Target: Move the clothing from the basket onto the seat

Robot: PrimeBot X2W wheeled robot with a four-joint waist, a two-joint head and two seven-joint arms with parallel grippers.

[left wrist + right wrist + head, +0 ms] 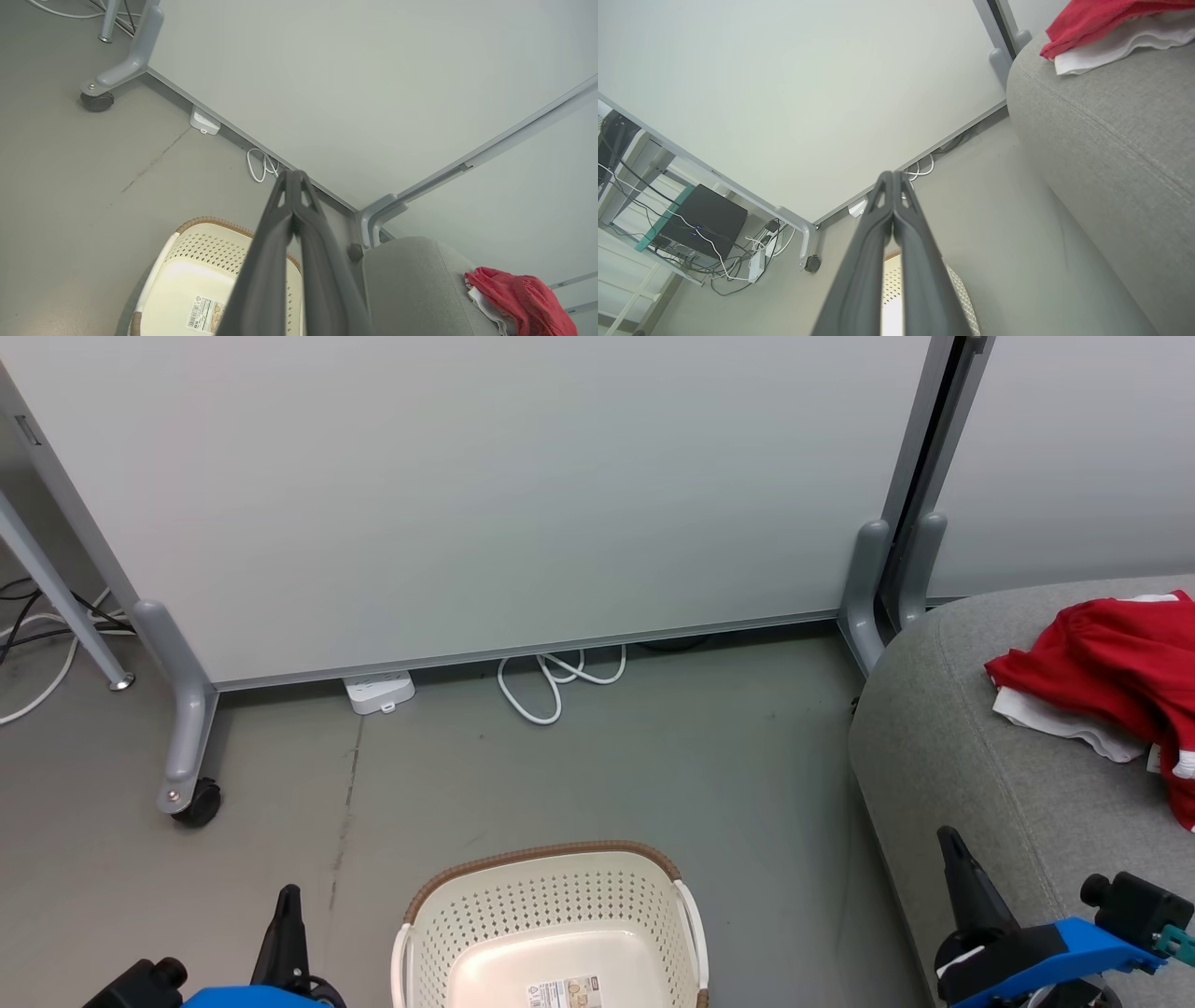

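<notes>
The cream basket (pixel 551 905) with a brown rim stands on the floor at the bottom middle; only a label shows on its bare bottom. The red clothing (pixel 1111 663) with white trim lies bunched on the grey seat (pixel 962 747) at the right, also seen as clothing (pixel 518 294) on the seat (pixel 411 284) and as clothing (pixel 1092 18) on the seat (pixel 1111 121). My left gripper (pixel 289 896) is shut left of the basket (pixel 182 280), holding nothing. My right gripper (pixel 948 840) is shut beside the seat's front edge, holding nothing.
A pale partition panel (pixel 485 485) on grey wheeled feet (pixel 187 775) stands behind the basket. A white power strip (pixel 378 693) and a looped white cable (pixel 551 681) lie at its base. Black equipment with cables (pixel 700 224) sits beyond the panel.
</notes>
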